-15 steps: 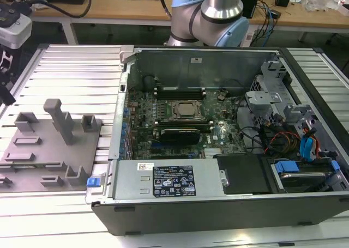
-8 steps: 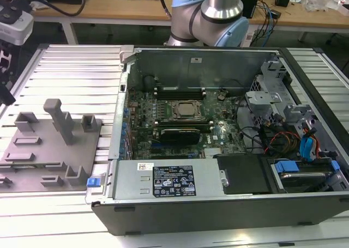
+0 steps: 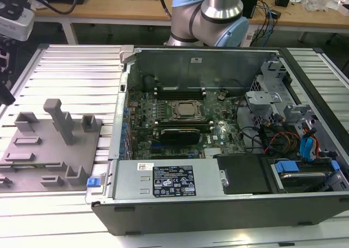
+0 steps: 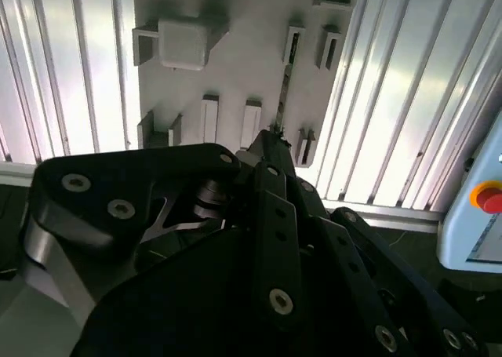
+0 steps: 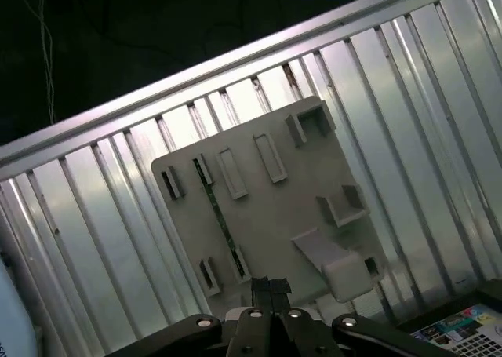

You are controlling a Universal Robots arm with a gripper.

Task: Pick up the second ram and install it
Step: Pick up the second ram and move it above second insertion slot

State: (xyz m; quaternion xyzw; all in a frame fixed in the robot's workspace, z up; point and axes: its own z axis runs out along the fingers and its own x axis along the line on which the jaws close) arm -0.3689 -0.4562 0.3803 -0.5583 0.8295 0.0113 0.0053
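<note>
The second ram (image 5: 217, 212) is a thin green stick standing on edge in holders on the grey fixture plate (image 5: 274, 208). In the second wrist view the ram (image 4: 285, 82) runs away from my fingertips across the same plate (image 4: 243, 67). My gripper (image 5: 271, 286) hovers above the plate's near edge, a short way off the ram's end and clear of it. Its fingers look pressed together with nothing between them. In the second wrist view the gripper (image 4: 271, 141) points down at the plate.
In the exterior view the fixture plate (image 3: 38, 150) with upright posts lies on the ribbed metal table at the left. The open computer case (image 3: 218, 133) sits to its right, with the processor socket (image 3: 185, 109) between black memory slots (image 3: 180, 89).
</note>
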